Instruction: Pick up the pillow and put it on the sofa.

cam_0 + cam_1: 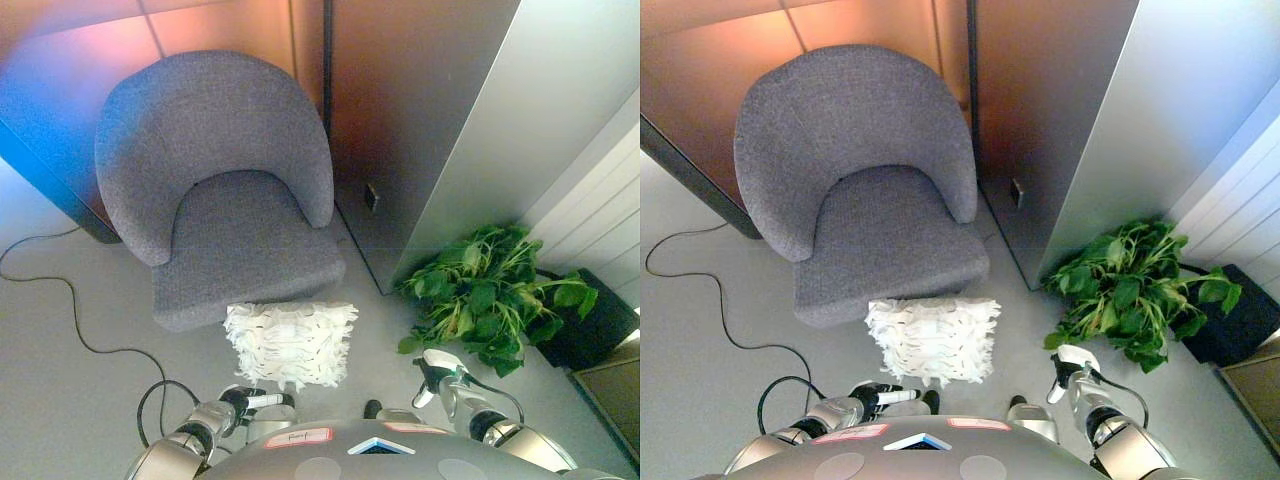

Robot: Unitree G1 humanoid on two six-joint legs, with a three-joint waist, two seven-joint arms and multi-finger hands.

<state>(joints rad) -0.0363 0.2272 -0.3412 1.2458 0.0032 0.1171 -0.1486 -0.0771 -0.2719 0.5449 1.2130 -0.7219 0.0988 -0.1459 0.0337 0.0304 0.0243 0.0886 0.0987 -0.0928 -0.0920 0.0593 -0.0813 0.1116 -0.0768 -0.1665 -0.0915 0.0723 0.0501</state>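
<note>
A white shaggy pillow (291, 343) lies on the grey floor just in front of the grey armchair (232, 190), its far edge against the seat's front. My left hand (252, 400) shows at the bottom, just below the pillow's near left corner, fingers straight and holding nothing. Over at the lower right my right hand (437, 372) hangs apart from the pillow, close to the plant, its fingers relaxed and empty. The chair's seat (890, 235) carries nothing.
A leafy green plant (485, 295) in a dark pot (585, 325) stands at the right beside a grey wall panel (450, 140). White slatted wall runs along the far right. A thin black cord (60, 290) trails over the floor at the left.
</note>
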